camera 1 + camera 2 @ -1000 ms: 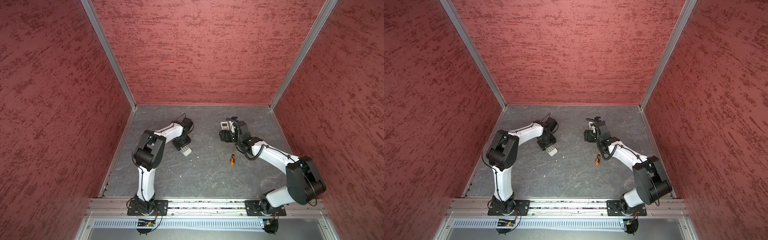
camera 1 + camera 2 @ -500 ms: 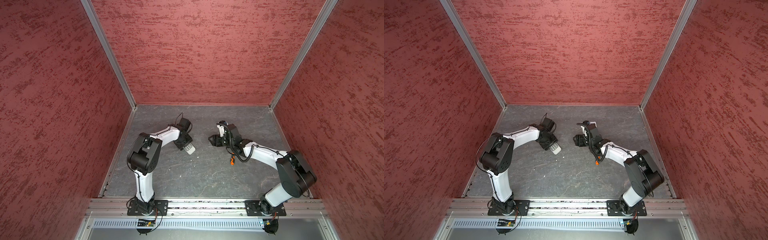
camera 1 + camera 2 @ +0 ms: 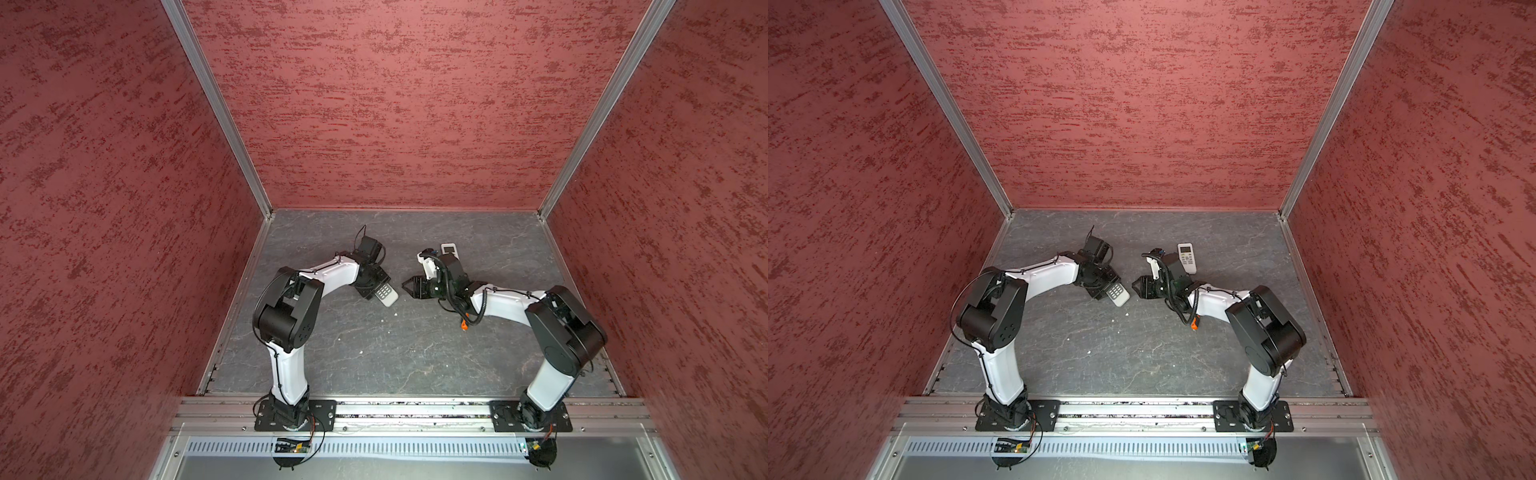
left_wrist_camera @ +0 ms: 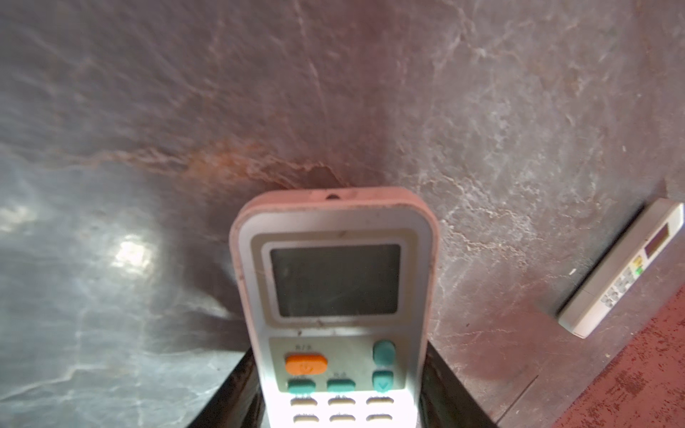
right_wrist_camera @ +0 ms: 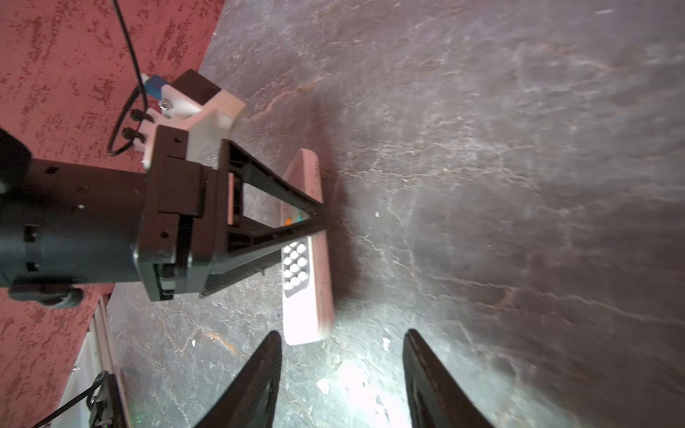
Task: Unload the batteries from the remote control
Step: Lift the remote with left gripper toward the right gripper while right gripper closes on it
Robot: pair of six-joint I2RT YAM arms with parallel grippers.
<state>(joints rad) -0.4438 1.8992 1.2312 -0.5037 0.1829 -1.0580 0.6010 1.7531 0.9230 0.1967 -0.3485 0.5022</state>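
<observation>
My left gripper is shut on a white remote control with a grey screen and an orange button, gripping its sides and holding it just above the floor. In both top views its keypad end sticks out of the left gripper. My right gripper is open and empty, with the remote's bottom end just ahead of its fingertips. In both top views the right gripper points at that remote. The batteries are hidden.
A second white remote lies on the floor behind the right wrist. A white remote on the floor shows in the left wrist view beside the red wall. An orange-handled screwdriver lies partly under the right arm.
My right gripper has swung away from the back remote toward the remote in the left gripper, and its jaws have narrowed. The left arm has shifted its remote slightly to the right.
</observation>
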